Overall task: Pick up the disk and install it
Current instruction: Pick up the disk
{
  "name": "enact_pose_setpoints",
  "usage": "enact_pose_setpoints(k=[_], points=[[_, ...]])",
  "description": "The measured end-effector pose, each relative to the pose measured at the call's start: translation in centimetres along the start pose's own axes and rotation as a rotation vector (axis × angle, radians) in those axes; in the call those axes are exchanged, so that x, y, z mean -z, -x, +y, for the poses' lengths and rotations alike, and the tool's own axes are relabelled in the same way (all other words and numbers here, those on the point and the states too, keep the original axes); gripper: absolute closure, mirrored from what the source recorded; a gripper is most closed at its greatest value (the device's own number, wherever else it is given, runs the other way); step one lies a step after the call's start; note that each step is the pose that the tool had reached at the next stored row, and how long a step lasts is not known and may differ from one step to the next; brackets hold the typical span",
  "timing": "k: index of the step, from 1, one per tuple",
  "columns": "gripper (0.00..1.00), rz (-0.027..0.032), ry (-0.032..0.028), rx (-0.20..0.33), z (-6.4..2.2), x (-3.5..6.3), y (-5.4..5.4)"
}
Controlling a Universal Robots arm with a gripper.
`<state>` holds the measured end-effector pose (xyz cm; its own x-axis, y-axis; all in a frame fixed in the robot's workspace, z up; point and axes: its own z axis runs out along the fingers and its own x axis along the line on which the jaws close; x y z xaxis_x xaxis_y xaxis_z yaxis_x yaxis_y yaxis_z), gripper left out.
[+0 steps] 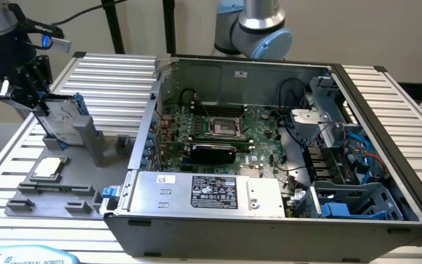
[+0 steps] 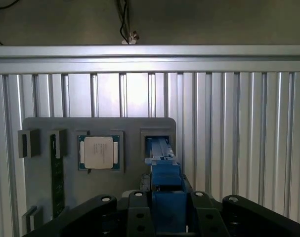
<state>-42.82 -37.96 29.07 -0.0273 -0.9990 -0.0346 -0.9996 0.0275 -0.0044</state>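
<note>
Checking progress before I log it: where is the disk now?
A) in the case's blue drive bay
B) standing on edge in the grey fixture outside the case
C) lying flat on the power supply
B: the disk stands on edge in the grey fixture, the gripper clasping its top.

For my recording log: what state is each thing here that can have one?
Silver-grey disk in blue plastic carrier: standing on edge in grey holder, gripped at top.
Black gripper: shut on the disk.
Square silver processor chip: lying flat in its recess.
Grey metal computer case: side open, motherboard exposed.
</note>
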Motion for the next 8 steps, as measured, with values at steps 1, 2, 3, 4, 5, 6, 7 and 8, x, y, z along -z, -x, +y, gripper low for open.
enact_pose_setpoints(k=[1, 2, 3, 4, 5, 6, 7, 8], points=[[0.67, -0.0001, -0.0001, 0.0, 0.0, 0.23, 0.0], [0.67, -0.0001, -0.0001, 0.0, 0.0, 0.51, 0.0], [0.67, -0.0001, -0.0001, 0.0, 0.0, 0.83, 0.0], [0.67, -0.0001, 0.0, 0.0, -0.01, 1.15, 0.0], [0.67, -0.0001, -0.0001, 0.0, -0.01, 1.51, 0.1], [0.67, -0.0001, -0.0002, 0.0, -0.01, 1.88, 0.1], [0.67, -0.0001, -0.0001, 0.0, -0.01, 2.29, 0.1], [0.67, -0.0001, -0.0001, 0.0, -0.01, 2.71, 0.1]])
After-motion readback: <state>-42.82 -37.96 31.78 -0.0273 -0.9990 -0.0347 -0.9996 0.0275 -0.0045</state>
